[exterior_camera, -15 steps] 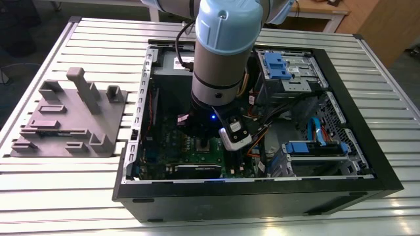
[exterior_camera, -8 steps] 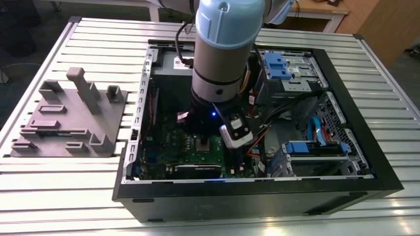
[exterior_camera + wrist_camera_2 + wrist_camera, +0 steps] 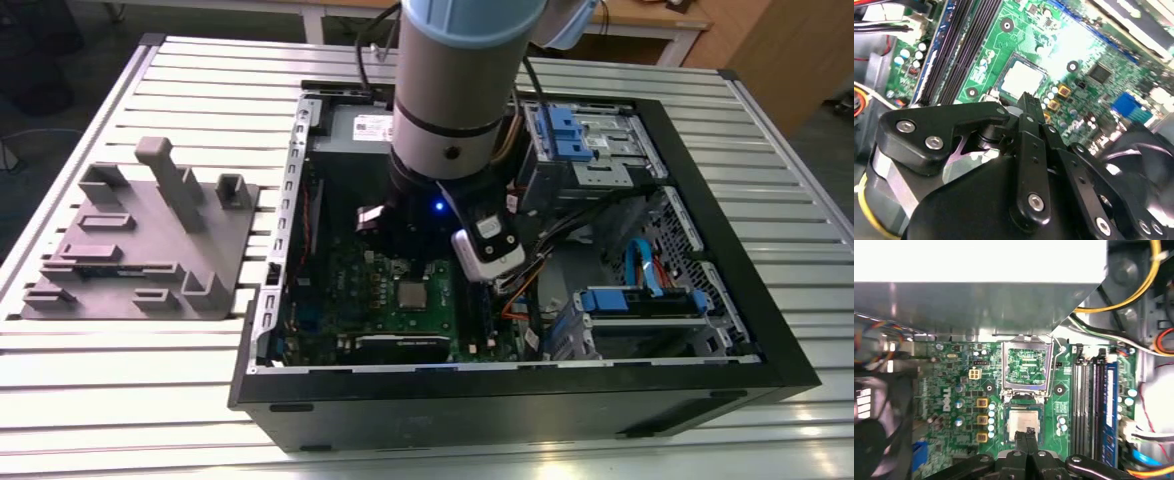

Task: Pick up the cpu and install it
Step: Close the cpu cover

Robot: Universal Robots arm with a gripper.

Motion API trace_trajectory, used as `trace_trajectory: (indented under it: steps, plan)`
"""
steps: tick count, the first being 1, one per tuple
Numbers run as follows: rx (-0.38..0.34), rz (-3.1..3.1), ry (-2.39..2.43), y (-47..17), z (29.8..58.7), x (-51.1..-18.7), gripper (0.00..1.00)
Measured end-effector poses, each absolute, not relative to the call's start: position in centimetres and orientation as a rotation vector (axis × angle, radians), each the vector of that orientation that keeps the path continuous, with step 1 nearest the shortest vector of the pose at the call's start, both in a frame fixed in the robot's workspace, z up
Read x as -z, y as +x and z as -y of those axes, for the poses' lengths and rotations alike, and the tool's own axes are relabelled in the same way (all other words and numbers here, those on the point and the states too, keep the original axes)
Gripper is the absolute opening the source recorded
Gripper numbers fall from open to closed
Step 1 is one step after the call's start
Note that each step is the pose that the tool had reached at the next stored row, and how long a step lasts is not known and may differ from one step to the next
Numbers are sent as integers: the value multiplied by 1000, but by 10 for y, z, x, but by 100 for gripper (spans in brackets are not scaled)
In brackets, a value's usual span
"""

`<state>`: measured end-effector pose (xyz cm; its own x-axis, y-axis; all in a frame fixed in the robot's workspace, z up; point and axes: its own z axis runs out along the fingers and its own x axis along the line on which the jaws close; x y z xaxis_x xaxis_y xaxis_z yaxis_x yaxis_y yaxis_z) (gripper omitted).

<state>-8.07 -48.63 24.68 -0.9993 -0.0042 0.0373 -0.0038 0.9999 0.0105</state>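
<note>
The cpu (image 3: pixel 1023 421) is a small square chip with a silvery top. It lies flat in its socket on the green motherboard (image 3: pixel 949 390), and is also seen as the cpu (image 3: pixel 1021 80) and the cpu (image 3: pixel 415 293). The socket's metal load frame (image 3: pixel 1026 365) stands open beside it. My gripper (image 3: pixel 1028 432) hangs just above the chip's near edge, its two black fingers pressed together with nothing between them. The same shut gripper (image 3: pixel 1026 98) appears in the second wrist view. In the exterior view my arm (image 3: pixel 454 110) reaches down into the open computer case (image 3: pixel 694 330).
A large grey power supply box (image 3: pixel 979 305) overhangs the board beyond the socket. Black memory slots (image 3: pixel 1089 405) run beside the socket, with loose cables (image 3: pixel 1134 295) past them. A black fan (image 3: pixel 874 440) sits on the other side. A grey parts fixture (image 3: pixel 134 240) stands at the exterior view's left.
</note>
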Motion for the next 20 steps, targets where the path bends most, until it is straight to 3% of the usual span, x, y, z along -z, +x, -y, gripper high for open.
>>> trace_trajectory:
  steps: [20]
  plan:
    - [10, 3086, 329, -81, 486, -249, 10]
